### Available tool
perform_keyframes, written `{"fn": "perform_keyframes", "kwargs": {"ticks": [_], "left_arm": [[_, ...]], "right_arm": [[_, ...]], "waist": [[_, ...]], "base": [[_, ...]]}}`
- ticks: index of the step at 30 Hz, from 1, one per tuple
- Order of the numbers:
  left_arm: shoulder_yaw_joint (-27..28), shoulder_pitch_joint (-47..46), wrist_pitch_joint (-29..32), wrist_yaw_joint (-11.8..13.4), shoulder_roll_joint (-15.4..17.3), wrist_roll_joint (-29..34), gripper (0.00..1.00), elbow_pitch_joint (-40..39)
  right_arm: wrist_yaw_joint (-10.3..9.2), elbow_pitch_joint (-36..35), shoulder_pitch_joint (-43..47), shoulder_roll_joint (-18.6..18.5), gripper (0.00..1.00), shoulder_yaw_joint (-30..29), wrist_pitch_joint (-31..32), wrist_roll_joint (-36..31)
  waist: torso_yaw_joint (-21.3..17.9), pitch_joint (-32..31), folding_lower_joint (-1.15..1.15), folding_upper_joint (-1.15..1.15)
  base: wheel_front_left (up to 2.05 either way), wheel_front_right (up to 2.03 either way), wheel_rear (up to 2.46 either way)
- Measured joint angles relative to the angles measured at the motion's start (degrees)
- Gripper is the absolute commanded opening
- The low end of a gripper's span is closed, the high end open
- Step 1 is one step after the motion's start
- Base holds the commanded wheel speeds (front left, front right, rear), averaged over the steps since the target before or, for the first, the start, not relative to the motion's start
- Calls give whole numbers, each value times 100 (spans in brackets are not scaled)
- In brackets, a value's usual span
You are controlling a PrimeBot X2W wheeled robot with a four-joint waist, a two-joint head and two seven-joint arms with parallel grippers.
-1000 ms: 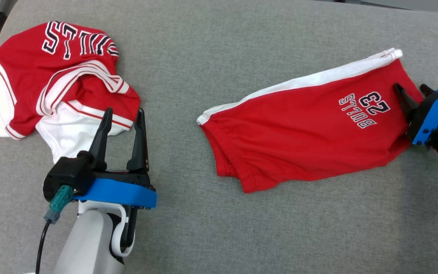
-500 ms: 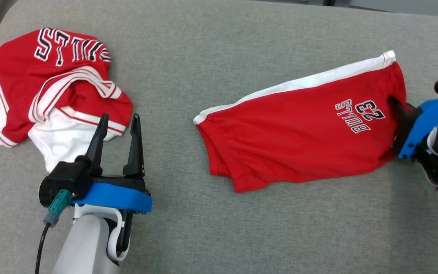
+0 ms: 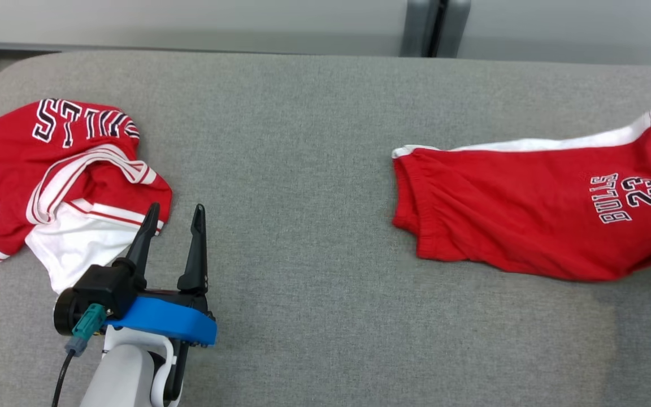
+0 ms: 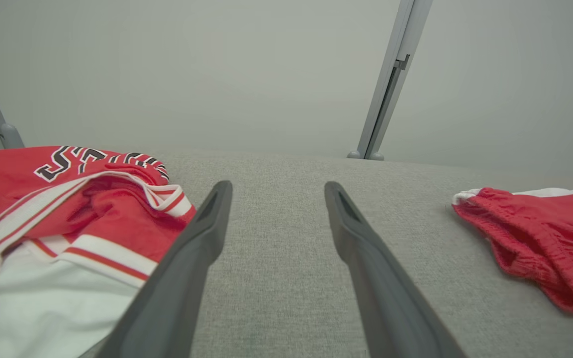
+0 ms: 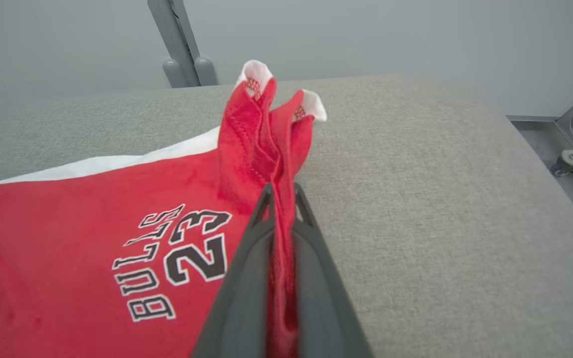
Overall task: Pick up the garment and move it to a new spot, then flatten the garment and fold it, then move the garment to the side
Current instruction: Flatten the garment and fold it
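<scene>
Red Bulls shorts (image 3: 517, 226) — edge clamped between closed right gripper (image 5: 281, 188) fingers; left gripper (image 3: 176, 208) spread wide, empty — well left of shorts.

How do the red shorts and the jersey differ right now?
The shorts lie mostly flat on the right; the jersey is crumpled on the left. The shorts' edge is pinched in the right gripper's shut jaws; the jersey is ungripped, beside the open left gripper. Both are red and white with dark lettering.
</scene>
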Motion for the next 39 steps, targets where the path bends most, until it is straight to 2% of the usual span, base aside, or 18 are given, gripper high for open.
{"fn": "perform_keyframes", "kwargs": {"ticks": [6,13,19,26,27,28,35,39], "left_arm": [[-163,55,0,-16,48,-62,100,110],[-358,72,0,-16,146,-118,100,145],[-519,1,0,-16,111,-168,100,149],[-764,-133,0,-16,53,-245,100,223],[-783,-135,0,-16,52,-259,100,233],[-791,-140,0,-16,52,-263,100,242],[-668,-159,0,-16,48,-264,100,234],[-528,-80,0,-16,47,-263,100,209]], "right_arm": [[0,-566,172,379,0,73,298,-204],[0,-984,28,922,0,999,778,-294],[0,-584,-428,1274,0,1741,1061,-278],[0,79,-698,1478,0,2137,1026,-290],[0,160,-726,1482,23,2167,980,-290],[0,210,-751,1493,100,2187,920,-285],[0,64,-888,1515,100,2202,405,244],[0,-379,-816,1177,100,2006,92,435]], "waist": [[-12,-252,0,0],[88,-317,0,0],[311,-248,0,0],[617,-154,0,0],[641,-138,0,0],[656,-125,0,0],[545,-139,0,0],[413,-227,0,0]], "base": [[0,0,0],[0,0,0],[0,0,0],[0,0,0],[0,0,0],[0,0,0],[0,0,0],[0,0,0]]}}
